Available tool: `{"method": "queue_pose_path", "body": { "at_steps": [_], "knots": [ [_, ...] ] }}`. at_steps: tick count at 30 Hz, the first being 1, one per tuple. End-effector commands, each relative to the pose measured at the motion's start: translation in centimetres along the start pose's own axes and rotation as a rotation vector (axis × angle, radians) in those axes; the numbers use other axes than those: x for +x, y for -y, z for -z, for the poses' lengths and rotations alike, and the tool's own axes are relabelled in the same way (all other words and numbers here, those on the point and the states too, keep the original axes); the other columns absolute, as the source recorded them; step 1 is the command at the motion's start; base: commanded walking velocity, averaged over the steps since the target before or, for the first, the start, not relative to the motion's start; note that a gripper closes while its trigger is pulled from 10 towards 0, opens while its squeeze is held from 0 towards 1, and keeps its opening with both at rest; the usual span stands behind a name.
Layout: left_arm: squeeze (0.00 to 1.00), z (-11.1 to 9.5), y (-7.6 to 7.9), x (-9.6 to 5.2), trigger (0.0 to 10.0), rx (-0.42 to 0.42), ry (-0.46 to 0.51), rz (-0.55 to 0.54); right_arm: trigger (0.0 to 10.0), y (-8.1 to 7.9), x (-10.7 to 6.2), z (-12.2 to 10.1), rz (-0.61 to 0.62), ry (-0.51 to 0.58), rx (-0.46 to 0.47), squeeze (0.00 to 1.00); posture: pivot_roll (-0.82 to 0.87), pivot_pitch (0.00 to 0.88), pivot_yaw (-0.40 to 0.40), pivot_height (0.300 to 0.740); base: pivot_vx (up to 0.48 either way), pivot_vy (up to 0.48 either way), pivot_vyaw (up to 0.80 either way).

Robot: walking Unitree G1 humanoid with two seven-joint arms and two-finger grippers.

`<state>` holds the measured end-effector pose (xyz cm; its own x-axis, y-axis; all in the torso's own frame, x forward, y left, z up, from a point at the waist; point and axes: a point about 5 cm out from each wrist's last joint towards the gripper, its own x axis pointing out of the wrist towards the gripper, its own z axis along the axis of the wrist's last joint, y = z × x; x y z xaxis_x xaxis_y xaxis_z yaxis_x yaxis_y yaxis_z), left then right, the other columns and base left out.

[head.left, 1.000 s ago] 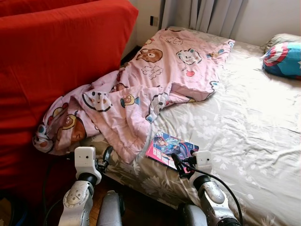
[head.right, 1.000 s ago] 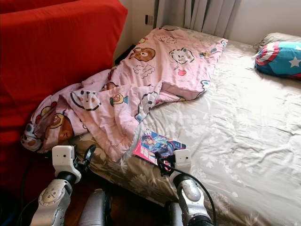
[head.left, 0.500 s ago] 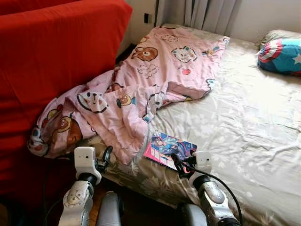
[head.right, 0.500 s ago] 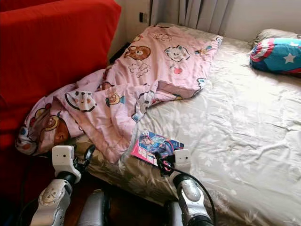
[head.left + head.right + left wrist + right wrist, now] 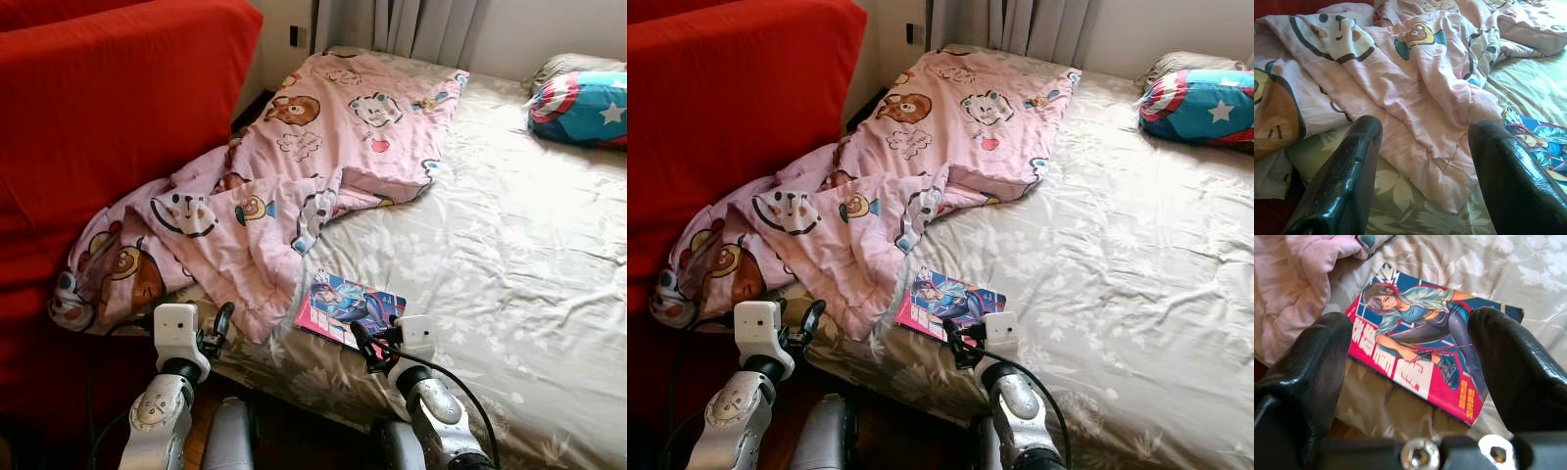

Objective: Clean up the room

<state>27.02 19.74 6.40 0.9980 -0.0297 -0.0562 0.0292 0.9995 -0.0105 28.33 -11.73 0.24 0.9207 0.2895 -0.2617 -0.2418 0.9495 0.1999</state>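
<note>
Bed (image 5: 509,245): comic book (image 5: 1425,352), title unreadable; right gripper (image 5: 1410,377), left gripper (image 5: 1422,161) spread.

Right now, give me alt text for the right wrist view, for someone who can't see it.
The right gripper hovers with its two black fingers spread wide over a comic book lying flat on the floral bed sheet. A crumpled pink blanket lies beside the book.

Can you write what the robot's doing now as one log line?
right gripper open above comic book | left gripper open near pink blanket | bed
</note>
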Motion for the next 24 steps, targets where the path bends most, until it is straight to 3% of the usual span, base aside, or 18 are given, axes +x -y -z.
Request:
{"method": "queue_pose_path", "body": {
  "at_steps": [1,9,16,24],
  "knots": [
    [0.00,0.2,0.0,-0.2,10.0,0.007,-0.014,0.009,10.0,0.1,0.0,0.2,0.007,-0.014,0.008,0.00,0.13,0.155,-0.054,0.607,0.416,0.000,0.00],
    [0.00,0.1,0.0,-0.4,10.0,0.008,-0.016,0.014,10.0,0.2,0.0,0.6,0.026,-0.058,0.002,0.00,0.13,0.168,-0.049,0.607,0.413,0.000,0.00],
    [0.00,0.0,0.0,-0.7,10.0,0.011,-0.015,0.022,10.0,0.3,0.3,0.5,0.060,-0.086,0.030,0.00,0.14,0.181,-0.043,0.607,0.000,0.000,0.00],
    [0.00,-0.5,0.2,-1.6,10.0,0.019,-0.017,0.049,10.0,0.8,1.1,0.0,0.161,-0.112,0.178,0.00,0.17,0.249,-0.029,0.607,0.000,0.000,0.00]
  ]
}}
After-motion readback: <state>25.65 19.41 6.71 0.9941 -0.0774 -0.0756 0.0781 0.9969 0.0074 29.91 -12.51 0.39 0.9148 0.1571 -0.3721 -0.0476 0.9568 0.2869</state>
